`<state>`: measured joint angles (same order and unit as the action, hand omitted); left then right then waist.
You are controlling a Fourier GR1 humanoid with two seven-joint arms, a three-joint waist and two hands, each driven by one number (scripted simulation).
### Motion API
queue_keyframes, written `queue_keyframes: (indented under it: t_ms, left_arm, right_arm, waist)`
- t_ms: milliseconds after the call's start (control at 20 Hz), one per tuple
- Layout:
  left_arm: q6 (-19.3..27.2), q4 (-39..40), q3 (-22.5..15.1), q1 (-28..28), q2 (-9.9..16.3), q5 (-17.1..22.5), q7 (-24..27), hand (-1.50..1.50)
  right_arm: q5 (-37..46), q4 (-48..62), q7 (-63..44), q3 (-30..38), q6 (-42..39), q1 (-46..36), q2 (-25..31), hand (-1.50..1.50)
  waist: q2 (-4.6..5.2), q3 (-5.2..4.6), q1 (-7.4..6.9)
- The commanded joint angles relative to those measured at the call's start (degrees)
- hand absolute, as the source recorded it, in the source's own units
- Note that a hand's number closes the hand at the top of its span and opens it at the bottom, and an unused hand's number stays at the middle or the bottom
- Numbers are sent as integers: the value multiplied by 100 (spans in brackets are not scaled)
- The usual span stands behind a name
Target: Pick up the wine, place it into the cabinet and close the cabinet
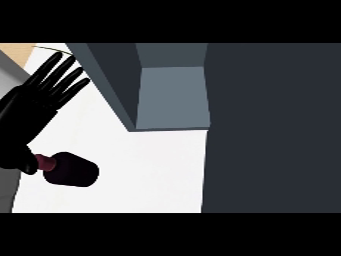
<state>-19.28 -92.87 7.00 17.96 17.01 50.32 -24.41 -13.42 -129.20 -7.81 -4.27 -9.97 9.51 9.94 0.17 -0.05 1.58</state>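
One black left hand (27, 107), fingers straight and holding nothing, hovers beside the dark maroon glass wine bottle (71, 169) on the white counter (151, 170); probably heavy, slippery, breakable, best gripped around its body

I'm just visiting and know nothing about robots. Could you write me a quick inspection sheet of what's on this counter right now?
Surface: white counter, mostly bare.
Job's things: dark wine bottle on the counter at lower left, held by no hand; grey cabinet with its door open.
Clutter: nothing seen.
Hands: left hand open, fingers straight, at the left above the bottle; right hand not in view.
Cables: nothing seen.
Surroundings: a strip of wood-coloured surface at top left.
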Motion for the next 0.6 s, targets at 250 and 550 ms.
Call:
queue_keyframes:
  t_ms: [250,550]
  left_arm:
    - [337,157,193,682,205,692,-872,-150]
    - [161,-14,264,305,118,526,-759,-150]
  right_arm:
    - [-709,-331,-1062,655,80,-478,216,-150]
    - [-871,-644,-1252,742,-121,-327,155,-150]
  waist:
    - [-19,5,-150]
    - [-23,5,-148]
